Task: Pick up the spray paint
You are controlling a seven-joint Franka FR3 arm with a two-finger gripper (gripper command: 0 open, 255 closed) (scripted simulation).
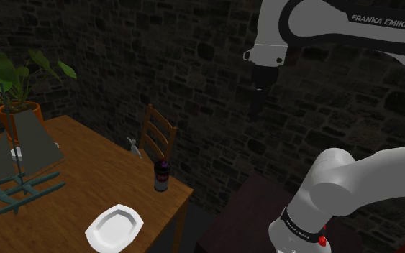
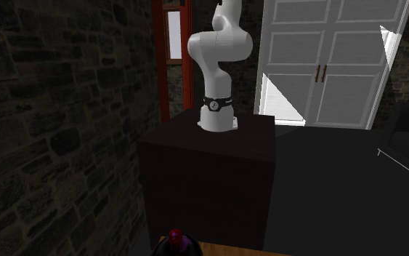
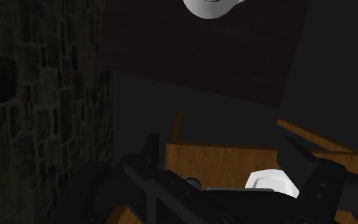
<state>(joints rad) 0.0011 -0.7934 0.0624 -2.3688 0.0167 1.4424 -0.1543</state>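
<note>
The spray paint point(image 1: 162, 175) is a dark can with a purplish-red top, upright near the wooden table's point(image 1: 78, 180) corner closest to the stand. In the second exterior view its red cap point(image 2: 177, 239) peeks up at the bottom edge, in front of the dark stand point(image 2: 210, 167). My black gripper point(image 1: 255, 106) hangs high in the air, well above the can and off toward the shoulder view's right. In the wrist view the gripper point(image 3: 225, 156) is open, its fingers point(image 3: 149, 150) wide apart with nothing between them, above the table's edge point(image 3: 222, 156).
A white plate point(image 1: 114, 226) lies at the table's front edge, also in the wrist view point(image 3: 271, 181). A wooden chair point(image 1: 157, 133), a small grey figure point(image 1: 133, 146), a potted plant point(image 1: 17, 108), and a model sailboat with a grey sail point(image 1: 19, 144) and a teal frame point(image 1: 21, 190) surround the can. Stone wall behind.
</note>
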